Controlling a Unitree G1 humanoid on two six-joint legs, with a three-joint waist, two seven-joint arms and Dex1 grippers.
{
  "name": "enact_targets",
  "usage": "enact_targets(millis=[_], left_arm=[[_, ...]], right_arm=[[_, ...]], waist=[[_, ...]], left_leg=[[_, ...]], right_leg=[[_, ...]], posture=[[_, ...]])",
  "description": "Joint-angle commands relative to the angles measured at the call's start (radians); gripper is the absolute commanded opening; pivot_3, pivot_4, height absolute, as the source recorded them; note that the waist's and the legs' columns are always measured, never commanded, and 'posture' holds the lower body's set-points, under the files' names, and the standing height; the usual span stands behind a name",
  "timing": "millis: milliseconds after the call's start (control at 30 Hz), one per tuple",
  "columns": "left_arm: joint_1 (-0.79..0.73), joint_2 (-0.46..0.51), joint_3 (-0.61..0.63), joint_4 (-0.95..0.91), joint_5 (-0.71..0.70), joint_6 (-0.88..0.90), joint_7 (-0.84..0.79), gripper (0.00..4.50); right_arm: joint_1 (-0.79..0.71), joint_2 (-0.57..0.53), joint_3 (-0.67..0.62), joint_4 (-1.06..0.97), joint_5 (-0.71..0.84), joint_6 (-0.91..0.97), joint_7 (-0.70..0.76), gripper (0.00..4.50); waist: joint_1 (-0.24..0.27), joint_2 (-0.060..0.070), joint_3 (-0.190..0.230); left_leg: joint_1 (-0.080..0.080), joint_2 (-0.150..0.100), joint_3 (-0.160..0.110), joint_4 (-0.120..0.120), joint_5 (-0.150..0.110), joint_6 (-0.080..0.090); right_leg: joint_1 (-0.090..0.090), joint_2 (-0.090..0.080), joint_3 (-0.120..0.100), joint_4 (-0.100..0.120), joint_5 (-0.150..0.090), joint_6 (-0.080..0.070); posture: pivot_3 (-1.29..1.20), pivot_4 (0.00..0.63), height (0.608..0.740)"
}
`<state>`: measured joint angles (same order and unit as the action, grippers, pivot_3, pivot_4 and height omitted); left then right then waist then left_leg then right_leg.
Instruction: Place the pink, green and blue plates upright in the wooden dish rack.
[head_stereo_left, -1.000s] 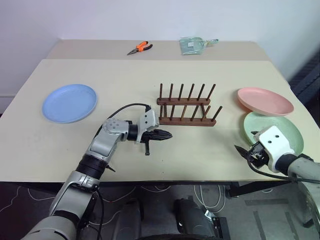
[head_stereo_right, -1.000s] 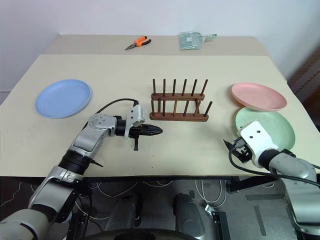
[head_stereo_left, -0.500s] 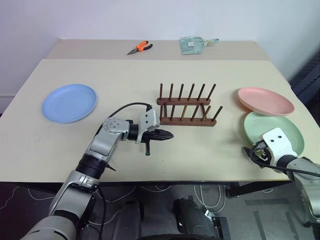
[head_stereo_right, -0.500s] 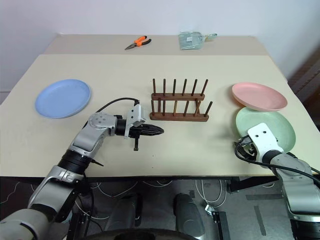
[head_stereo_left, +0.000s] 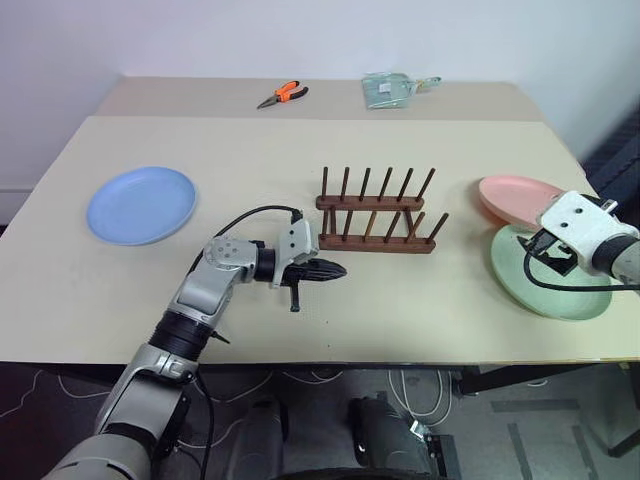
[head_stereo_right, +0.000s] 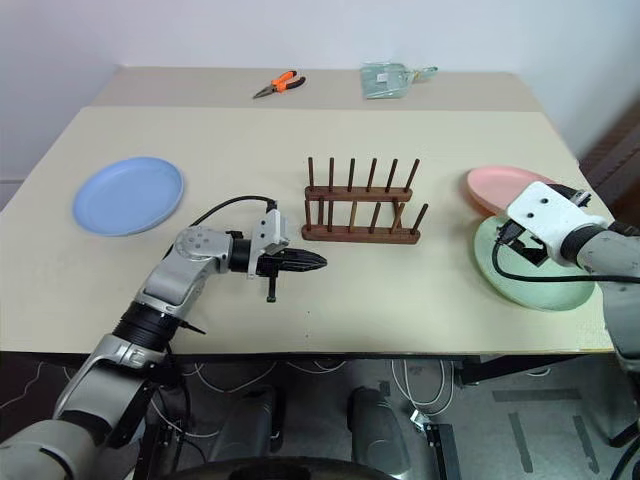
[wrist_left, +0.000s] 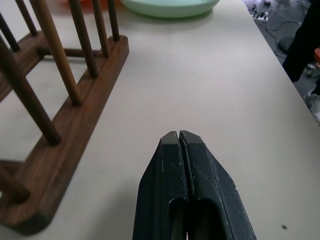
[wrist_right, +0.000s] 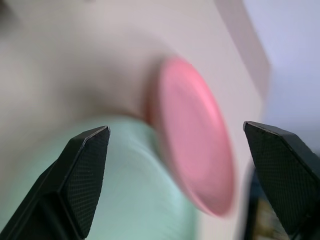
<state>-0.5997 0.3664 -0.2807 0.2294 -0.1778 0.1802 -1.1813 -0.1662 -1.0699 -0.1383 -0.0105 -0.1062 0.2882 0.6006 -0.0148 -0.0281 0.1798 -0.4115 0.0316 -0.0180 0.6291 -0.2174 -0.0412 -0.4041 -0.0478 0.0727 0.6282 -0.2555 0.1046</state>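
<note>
The pink plate (head_stereo_left: 505, 192) lies flat at the table's right side, its near edge overlapping the green plate (head_stereo_left: 550, 288) in front of it. The blue plate (head_stereo_left: 141, 204) lies flat at the far left. Mid-table stands the wooden dish rack (head_stereo_left: 378, 215) with nothing between its pegs. My right gripper (wrist_right: 176, 127) hangs open over the green plate, right by the pink plate's near rim, holding nothing. My left gripper (wrist_left: 178, 134) is shut and empty, pointing right along the table just in front of the rack's left end (wrist_left: 75, 115).
Orange-handled pliers (head_stereo_left: 281, 95) and a clear packet (head_stereo_left: 388, 89) lie on the far table section. The table's right edge runs close beside the two plates. Bare tabletop stretches between the rack and the blue plate.
My right arm has lifted from the table's front edge and swung forward and to the right, over the green plate toward the pink one. The left arm has stayed put.
</note>
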Motion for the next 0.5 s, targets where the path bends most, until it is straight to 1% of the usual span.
enact_targets(millis=[33,167,233,267,333,400,467,500], left_arm=[[-0.021,-0.006,0.011,-0.011,-0.01,-0.016,0.003,0.0],[-0.008,-0.002,0.017,-0.035,-0.019,-0.003,0.007,0.0],[0.001,0.003,0.022,-0.056,-0.029,0.01,0.007,0.0],[0.005,0.005,0.025,-0.067,-0.035,0.017,0.007,0.0],[0.013,0.01,0.033,-0.087,-0.048,0.031,0.009,0.0],[0.018,0.015,0.038,-0.099,-0.055,0.04,0.013,0.0],[0.024,0.02,0.042,-0.108,-0.057,0.045,0.015,0.0],[0.025,0.022,0.044,-0.107,-0.051,0.035,0.022,0.0]], right_arm=[[-0.092,-0.021,0.062,0.199,-0.088,-0.166,-0.03,4.47],[-0.209,0.012,0.147,0.442,-0.152,-0.325,-0.067,4.47],[-0.261,0.025,0.184,0.554,-0.197,-0.401,-0.116,3.92],[-0.281,0.03,0.196,0.597,-0.21,-0.431,-0.132,3.57],[-0.302,0.033,0.212,0.643,-0.227,-0.48,-0.153,2.64],[-0.312,0.035,0.221,0.667,-0.236,-0.515,-0.161,1.48],[-0.312,0.035,0.226,0.678,-0.247,-0.538,-0.178,0.44],[-0.31,0.033,0.23,0.678,-0.259,-0.551,-0.197,0.02]], waist=[[-0.005,0.001,0.0],[-0.01,0.002,0.0],[-0.011,0.002,0.0],[-0.011,0.002,0.001],[-0.011,0.002,0.001],[-0.01,0.003,0.001],[-0.009,0.003,0.001],[-0.009,0.003,0.001]], left_leg=[[0.0,0.0,0.0,0.0,0.0,0.0],[0.001,0.0,0.001,0.0,0.0,0.0],[0.001,0.0,0.001,0.0,0.0,0.0],[0.001,0.0,0.001,0.0,0.0,0.0],[0.001,0.0,0.001,0.0,0.0,0.0],[0.001,0.0,0.001,0.0,0.0,0.0],[0.001,0.0,0.001,0.0,0.0,0.0],[0.001,0.0,0.001,0.0,0.0,0.0]], right_leg=[[0.0,0.0,0.0,0.0,0.0,0.0],[-0.001,0.001,0.002,0.002,0.0,0.0],[-0.001,0.001,0.002,0.002,0.0,0.0],[-0.001,0.001,0.002,0.002,0.0,0.0],[-0.001,0.001,0.002,0.002,0.0,0.0],[-0.001,0.001,0.003,0.002,0.0,0.001],[0.0,0.001,0.003,0.002,0.0,0.001],[0.0,0.001,0.003,0.002,0.0,0.001]], posture=[[0.0,0.15,0.732],[0.0,0.15,0.732],[0.0,0.15,0.732],[0.0,0.15,0.732],[0.0,0.15,0.732],[0.0,0.15,0.732],[0.0,0.15,0.732],[0.0,0.15,0.732]])
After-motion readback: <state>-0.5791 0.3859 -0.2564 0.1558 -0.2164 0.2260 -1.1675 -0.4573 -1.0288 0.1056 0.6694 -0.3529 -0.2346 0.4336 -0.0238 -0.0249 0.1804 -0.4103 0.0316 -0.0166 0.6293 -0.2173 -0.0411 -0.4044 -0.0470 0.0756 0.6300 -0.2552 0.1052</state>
